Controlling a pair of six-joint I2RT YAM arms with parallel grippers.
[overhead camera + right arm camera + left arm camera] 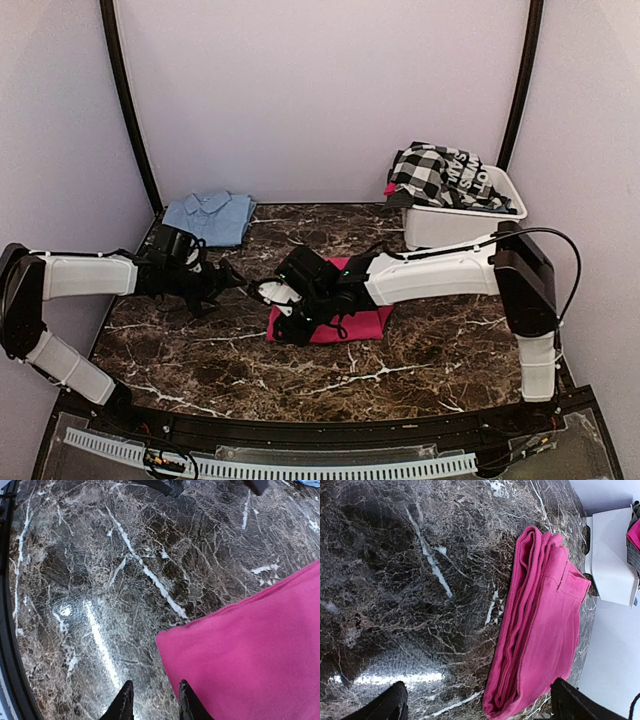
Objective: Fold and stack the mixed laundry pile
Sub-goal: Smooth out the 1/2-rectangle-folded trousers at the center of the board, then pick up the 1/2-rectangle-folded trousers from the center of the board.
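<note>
Magenta cloth [365, 325] partly beneath the right arm [430, 275] from above; white tub [612, 555] cropped at left wrist view's edge.

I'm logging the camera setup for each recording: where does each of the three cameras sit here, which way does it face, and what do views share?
Top external: above and behind the bases, facing forward and down over the marble table; shows both whole arms, left gripper, right gripper.
Left wrist: looks down at the magenta cloth and white tub; own fingers spread wide.
Right wrist: looks down at the cloth's corner; own fingers slightly apart.
Shared: all three show the magenta cloth.
</note>
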